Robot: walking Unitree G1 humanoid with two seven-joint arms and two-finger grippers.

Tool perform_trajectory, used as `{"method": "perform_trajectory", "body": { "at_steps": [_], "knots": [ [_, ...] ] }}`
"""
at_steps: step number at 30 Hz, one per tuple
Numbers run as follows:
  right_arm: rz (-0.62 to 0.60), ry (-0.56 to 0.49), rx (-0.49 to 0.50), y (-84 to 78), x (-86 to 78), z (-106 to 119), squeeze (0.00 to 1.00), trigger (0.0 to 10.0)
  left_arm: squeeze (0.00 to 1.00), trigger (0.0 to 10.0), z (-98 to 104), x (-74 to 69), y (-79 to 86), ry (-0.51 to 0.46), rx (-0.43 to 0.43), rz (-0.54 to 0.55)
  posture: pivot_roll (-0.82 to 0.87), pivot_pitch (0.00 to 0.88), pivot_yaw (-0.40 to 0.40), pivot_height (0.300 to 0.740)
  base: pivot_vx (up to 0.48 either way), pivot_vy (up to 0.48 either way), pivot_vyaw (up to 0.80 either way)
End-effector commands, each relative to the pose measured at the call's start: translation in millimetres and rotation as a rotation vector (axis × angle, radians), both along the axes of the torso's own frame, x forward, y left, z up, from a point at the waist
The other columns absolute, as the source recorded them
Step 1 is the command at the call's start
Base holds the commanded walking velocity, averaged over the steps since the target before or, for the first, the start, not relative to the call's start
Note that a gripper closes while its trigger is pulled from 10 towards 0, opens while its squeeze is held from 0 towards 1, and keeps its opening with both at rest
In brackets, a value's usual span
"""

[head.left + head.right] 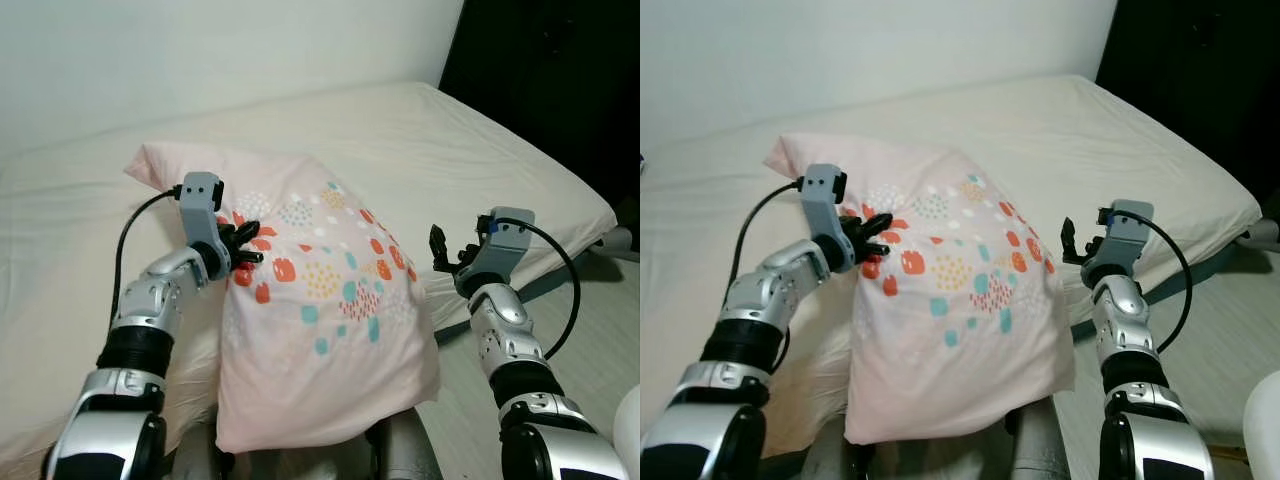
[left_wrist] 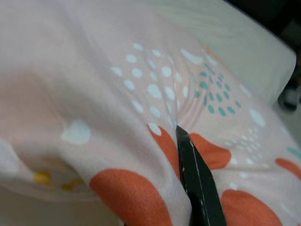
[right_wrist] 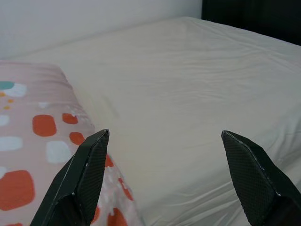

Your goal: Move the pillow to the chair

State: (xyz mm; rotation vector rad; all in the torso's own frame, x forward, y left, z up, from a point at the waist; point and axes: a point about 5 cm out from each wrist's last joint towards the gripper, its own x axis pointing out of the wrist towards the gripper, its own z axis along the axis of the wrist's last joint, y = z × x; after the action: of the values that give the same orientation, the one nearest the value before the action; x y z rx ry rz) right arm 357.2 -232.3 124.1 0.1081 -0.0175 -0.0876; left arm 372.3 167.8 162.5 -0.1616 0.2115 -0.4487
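A pale pink pillow (image 1: pixel 320 300) with orange, teal and white spots lies across the near edge of the bed, its lower end hanging over toward me. My left gripper (image 1: pixel 243 250) is shut on the pillow's left side, pinching the fabric; in the left wrist view one black finger (image 2: pixel 197 179) presses into bunched cloth (image 2: pixel 141 94). My right gripper (image 1: pixel 447 254) hovers open just off the pillow's right edge, not touching it. In the right wrist view its two fingers (image 3: pixel 87 174) stand wide apart with the pillow's edge (image 3: pixel 33 141) beside the one finger.
The bed (image 1: pixel 470 150) with a cream sheet fills the scene, its corner at the right. A white wall (image 1: pixel 200 50) runs behind it. A dark area (image 1: pixel 560 70) lies at the far right, with pale floor (image 1: pixel 600 340) below the bed corner.
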Motion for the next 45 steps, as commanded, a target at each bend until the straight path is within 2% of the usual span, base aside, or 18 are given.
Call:
{"method": "perform_trajectory", "body": {
  "at_steps": [1,2,3,5,13,14,16,20,22,31,34,37,39,40,41,42,43,45],
  "knots": [
    [-0.020,0.010,0.011,-5.2,-3.4,-3,0.00,10.0,0.00,0.0,16,4.6,23.3,-0.071,0.092,0.037,-0.10,0.113,-0.022,0.574,0.000,0.000,0.00],
    [-0.020,0.010,0.011,-5.2,-3.4,-3,0.00,10.0,0.00,0.0,16,4.6,23.3,-0.071,0.092,0.037,-0.10,0.113,-0.022,0.574,0.000,0.000,0.00],
    [-0.021,0.011,0.010,-5.9,-3.2,-2,0.00,10.0,0.00,0.0,16,3.8,37.9,-0.066,0.136,0.056,-0.10,0.114,-0.023,0.574,0.000,0.000,0.00],
    [-0.022,0.012,0.010,-6.2,-3.1,-2,0.00,10.0,0.00,0.0,16,3.1,44.5,-0.062,0.160,0.068,-0.10,0.115,-0.024,0.574,0.000,0.000,0.00],
    [-0.020,0.017,0.009,-4.0,0.1,0,0.00,10.0,0.00,0.0,8,-3.4,99.1,-0.002,0.326,0.184,-0.09,0.112,-0.036,0.574,0.000,0.000,0.00],
    [-0.020,0.017,0.009,-4.0,0.1,0,0.00,10.0,0.00,0.0,8,-3.4,99.1,-0.002,0.326,0.184,-0.09,0.112,-0.036,0.574,0.000,0.000,0.00],
    [-0.018,0.017,0.007,-3.7,1.2,1,0.00,10.0,0.00,0.0,6,-6.6,112.2,0.010,0.382,0.228,-0.10,0.109,-0.039,0.574,0.000,0.000,0.00],
    [-0.017,0.013,0.005,-4.6,2.0,3,0.00,10.0,0.00,0.0,8,-9.8,129.5,0.015,0.428,0.294,-0.10,0.107,-0.040,0.574,0.000,0.000,0.00],
    [-0.017,0.013,0.004,-4.9,2.0,4,0.00,10.0,0.00,0.0,9,-10.4,132.4,0.015,0.434,0.305,-0.10,0.107,-0.040,0.574,0.000,0.000,0.00],
    [-0.025,0.006,0.006,-7.0,2.3,5,0.00,10.0,0.00,0.0,30,-25.4,181.4,0.012,0.534,0.426,-0.10,0.103,-0.033,0.574,0.000,0.000,0.00],
    [-0.026,0.006,0.007,-7.4,2.3,6,0.00,10.0,0.00,0.0,31,-28.5,187.6,0.016,0.545,0.436,-0.09,0.103,-0.036,0.574,0.000,0.000,0.00],
    [-0.027,0.008,0.014,-7.4,2.4,5,0.00,10.0,0.00,0.0,27,-28.9,185.2,0.028,0.529,0.408,-0.09,0.104,-0.037,0.574,0.000,0.000,0.00],
    [-0.027,0.015,0.034,-5.4,2.5,3,0.00,10.0,0.00,0.0,9,-26.5,167.9,0.056,0.488,0.321,-0.09,0.106,-0.038,0.574,0.000,0.000,0.00],
    [-0.027,0.015,0.034,-5.4,2.5,3,0.00,10.0,0.00,0.0,9,-26.5,167.9,0.056,0.488,0.321,-0.09,0.106,-0.038,0.574,0.000,0.000,0.00],
    [-0.027,0.031,0.062,-2.6,3.0,-1,0.00,10.0,0.00,0.0,-13,-23.2,143.1,0.069,0.423,0.257,-0.09,0.109,-0.035,0.574,0.000,0.000,0.00],
    [-0.016,0.042,0.082,-0.3,3.6,-3,0.00,10.0,0.00,0.0,-23,-21.0,128.9,0.063,0.375,0.245,-0.09,0.109,-0.034,0.574,0.000,0.000,0.00],
    [-0.016,0.042,0.082,-0.3,3.6,-3,0.00,10.0,0.00,0.0,-23,-21.0,128.9,0.063,0.375,0.245,-0.09,0.109,-0.034,0.574,0.000,0.000,0.00],
    [0.074,0.064,0.129,12.3,5.7,-7,0.00,10.0,0.00,0.0,-39,-17.2,92.6,0.041,0.242,0.202,-0.11,0.111,-0.030,0.574,0.000,0.000,0.00]
  ]
}}
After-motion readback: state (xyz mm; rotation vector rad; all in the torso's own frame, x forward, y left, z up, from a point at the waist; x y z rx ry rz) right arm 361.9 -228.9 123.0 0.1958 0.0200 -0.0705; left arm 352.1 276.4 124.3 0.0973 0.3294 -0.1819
